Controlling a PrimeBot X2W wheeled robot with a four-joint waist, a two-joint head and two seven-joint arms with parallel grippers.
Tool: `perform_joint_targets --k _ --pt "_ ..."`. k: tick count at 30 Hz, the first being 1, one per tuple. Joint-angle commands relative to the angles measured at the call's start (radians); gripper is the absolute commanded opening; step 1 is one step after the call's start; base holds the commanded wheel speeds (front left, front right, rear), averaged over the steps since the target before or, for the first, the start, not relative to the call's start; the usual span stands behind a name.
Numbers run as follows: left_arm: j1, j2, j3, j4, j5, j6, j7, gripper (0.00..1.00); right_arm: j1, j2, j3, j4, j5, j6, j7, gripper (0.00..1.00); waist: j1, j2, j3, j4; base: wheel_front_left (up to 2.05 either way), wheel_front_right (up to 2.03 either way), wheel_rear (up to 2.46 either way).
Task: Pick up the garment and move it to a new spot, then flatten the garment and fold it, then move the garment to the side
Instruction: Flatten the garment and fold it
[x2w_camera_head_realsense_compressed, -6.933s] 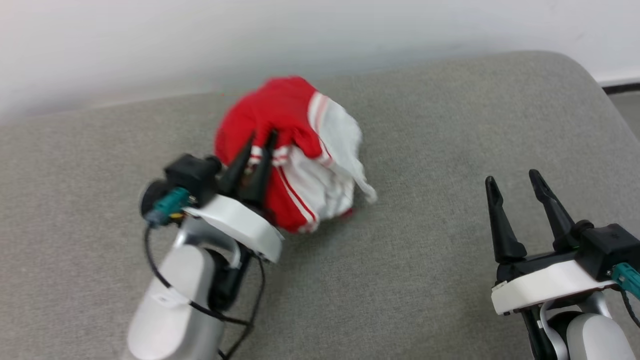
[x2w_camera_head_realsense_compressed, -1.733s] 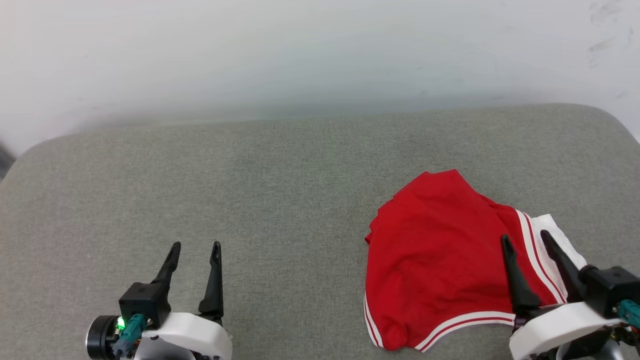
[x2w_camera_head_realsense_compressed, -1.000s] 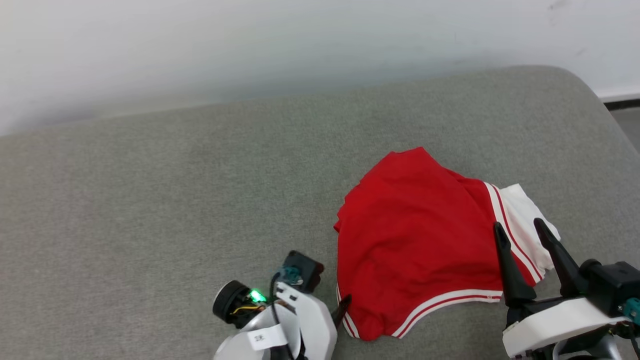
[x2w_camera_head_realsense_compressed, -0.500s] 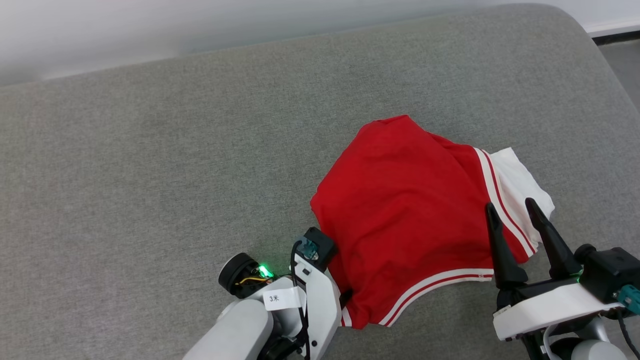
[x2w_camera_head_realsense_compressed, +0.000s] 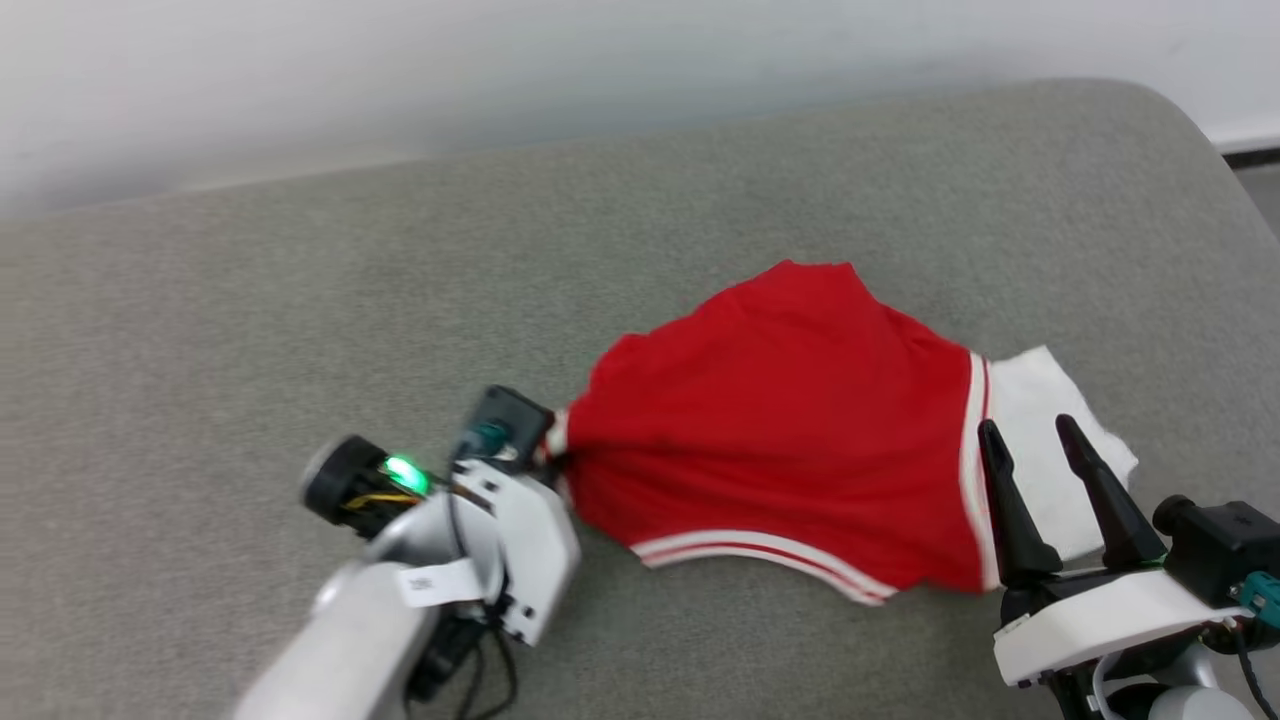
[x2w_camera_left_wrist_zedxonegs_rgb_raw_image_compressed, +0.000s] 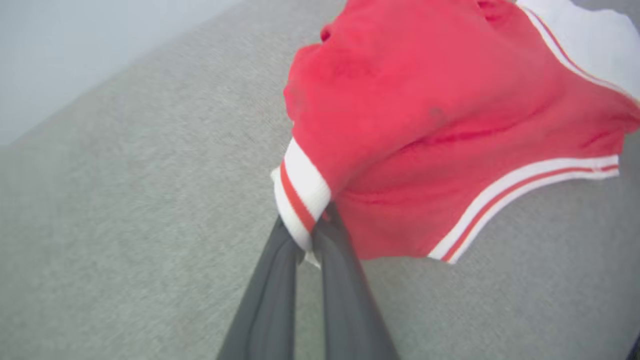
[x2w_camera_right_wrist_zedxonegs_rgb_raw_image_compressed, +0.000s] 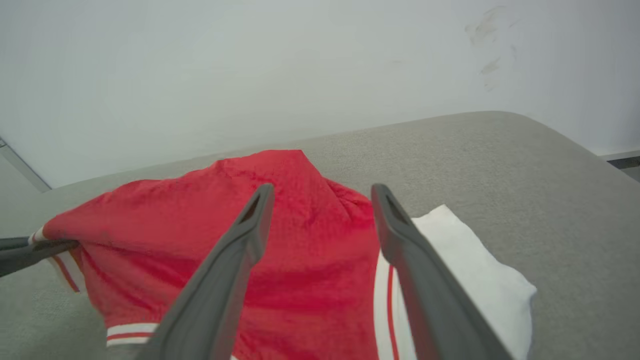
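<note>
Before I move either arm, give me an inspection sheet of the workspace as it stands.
Surface: grey fabric cushion, rounded at the far right corner, no marks seen.
Job's things: garment lying plain red side up, partly bunched; white sleeve at its right end, striped trim along the near edge.
Clutter: nothing seen.
Grippers: left gripper shut on the garment's striped corner, cloth drawn taut toward it; right gripper open above the sleeve seam, contact cannot be told.
Cables: black cable looped under the left wrist, off the cloth.
Surroundings: pale wall behind the cushion; dark skirting strip at far right.
</note>
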Motion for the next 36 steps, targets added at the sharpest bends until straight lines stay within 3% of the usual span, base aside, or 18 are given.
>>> perform_joint_targets --k 1,10,16,20,21,22,23,31,36 --pt "0.019 0.031 0.028 -0.035 0.012 0.026 -0.014 0.0 0.008 0.002 -0.003 -0.001 0.0 0.0 0.006 1.0 0.0 0.0 -0.031 0.034 0.0 0.0 0.0" --pt "0.249 0.14 0.162 -0.199 -0.036 0.182 0.019 0.0 0.041 0.002 -0.021 -0.024 0.001 0.0 0.037 1.0 0.0 0.0 -0.07 0.096 0.0 0.0 0.0" --pt "0.434 0.122 0.202 -0.201 -0.112 0.251 0.024 0.0 0.045 0.002 -0.022 -0.039 0.002 0.0 0.049 1.0 0.0 0.0 -0.079 0.109 0.0 0.0 0.0" --pt "0.501 0.077 0.209 -0.163 -0.174 0.252 -0.006 0.0 0.054 0.002 -0.027 -0.049 -0.004 0.0 0.059 1.0 0.0 0.0 -0.088 0.119 0.0 0.0 0.0" --pt "0.506 0.066 0.207 -0.154 -0.18 0.248 -0.016 0.31 0.056 0.002 -0.027 -0.052 -0.006 0.0 0.063 1.0 0.0 0.0 -0.092 0.121 0.0 0.0 0.0" --pt "0.506 0.057 0.207 -0.149 -0.184 0.246 -0.03 0.71 0.059 0.002 -0.028 -0.054 -0.008 0.0 0.068 1.0 0.0 0.0 -0.097 0.122 0.0 0.0 0.0" --pt "0.498 0.052 0.209 -0.144 -0.182 0.244 -0.048 1.0 0.061 0.002 -0.028 -0.058 -0.011 0.0 0.07 1.0 0.0 0.0 -0.101 0.124 0.0 0.0 0.0" --pt "0.446 0.044 0.254 -0.159 -0.142 0.256 -0.213 1.0 0.085 0.002 -0.039 -0.088 -0.02 0.0 0.096 1.0 0.0 0.0 -0.141 0.126 0.0 0.0 0.0" --pt "0.43 0.062 0.287 -0.184 -0.137 0.266 -0.255 1.0 0.091 0.002 -0.039 -0.105 -0.017 0.0 0.109 1.0 0.0 0.0 -0.15 0.125 0.0 0.0 0.0"
